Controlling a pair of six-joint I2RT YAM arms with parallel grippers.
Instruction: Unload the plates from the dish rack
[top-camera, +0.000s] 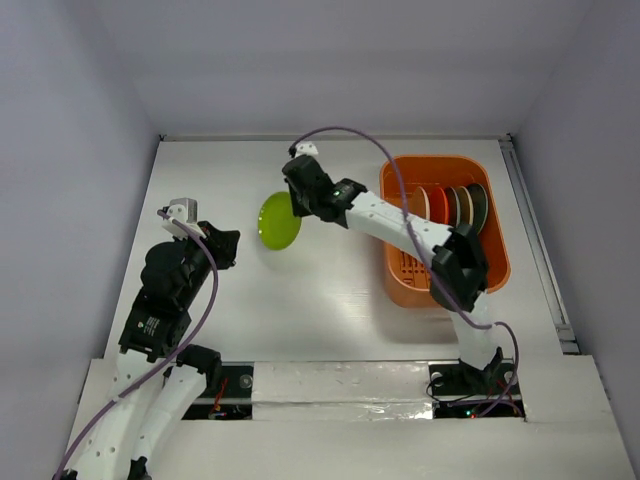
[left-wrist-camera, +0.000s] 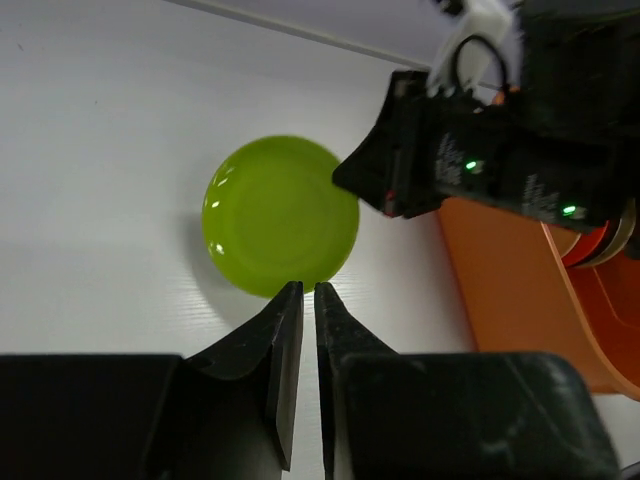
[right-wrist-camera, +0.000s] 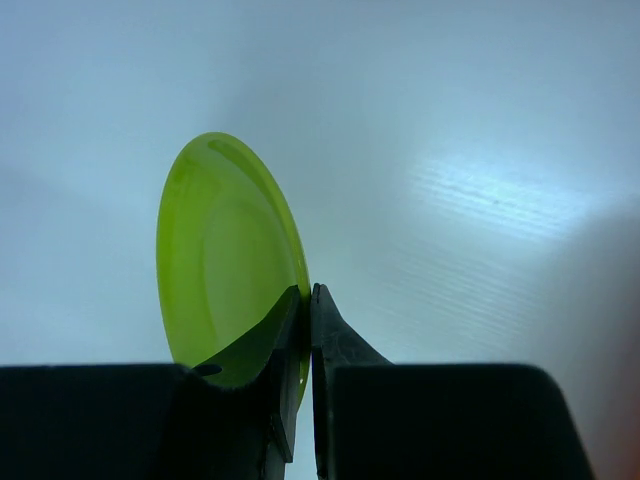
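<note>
My right gripper (top-camera: 296, 210) reaches left over the table and is shut on the rim of the lime green plate (top-camera: 278, 221). In the right wrist view the fingertips (right-wrist-camera: 308, 292) pinch the edge of the green plate (right-wrist-camera: 225, 255), which is tilted. I cannot tell if it touches the table. The left gripper (top-camera: 232, 244) is to the left of the plate, shut and empty; in its wrist view its tips (left-wrist-camera: 308, 288) point at the green plate (left-wrist-camera: 280, 215). The orange dish rack (top-camera: 445, 159) at the right holds a red-orange plate (top-camera: 437, 203) and dark-rimmed plates (top-camera: 470, 203) on edge.
The right arm's forearm (top-camera: 400, 225) crosses over the rack's left wall. A purple cable (top-camera: 350, 131) arcs above the right arm. In the left wrist view the rack's orange wall (left-wrist-camera: 510, 290) stands to the right. White walls enclose the table on three sides.
</note>
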